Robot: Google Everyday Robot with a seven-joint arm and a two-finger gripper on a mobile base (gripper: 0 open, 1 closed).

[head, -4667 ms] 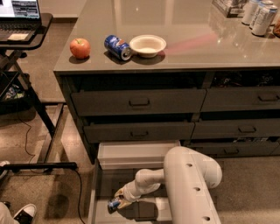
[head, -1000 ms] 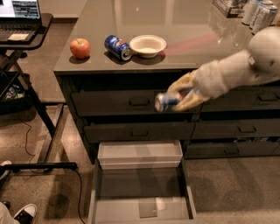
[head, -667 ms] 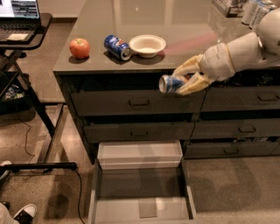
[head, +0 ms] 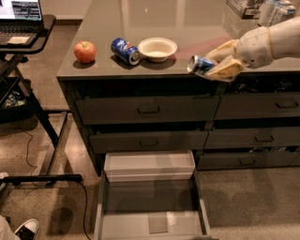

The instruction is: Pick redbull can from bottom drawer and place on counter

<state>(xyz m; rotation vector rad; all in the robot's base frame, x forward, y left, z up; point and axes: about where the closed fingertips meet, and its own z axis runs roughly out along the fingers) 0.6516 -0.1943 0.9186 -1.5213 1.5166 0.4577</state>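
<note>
My gripper (head: 213, 64) is shut on the redbull can (head: 200, 64), a small blue-and-silver can held on its side with its silver end facing left. It hangs just above the front edge of the counter (head: 197, 23), right of the white bowl. My pale arm (head: 267, 42) reaches in from the right. Below, the bottom drawer (head: 150, 206) stands pulled open, with a pale grey floor and a shallow white tray (head: 149, 165) at its back. Nothing else lies in the drawer.
On the counter stand a red apple (head: 85, 51), a blue Pepsi can on its side (head: 124, 50) and a white bowl (head: 157, 48). Taller silver cans (head: 276, 11) stand at the far right. A black laptop desk (head: 23, 28) is at the left. A shoe (head: 26, 228) shows at bottom left.
My gripper has lifted the redbull can out of the bottom drawer, up past the drawer fronts and to the right, to the level of the counter's front edge.
</note>
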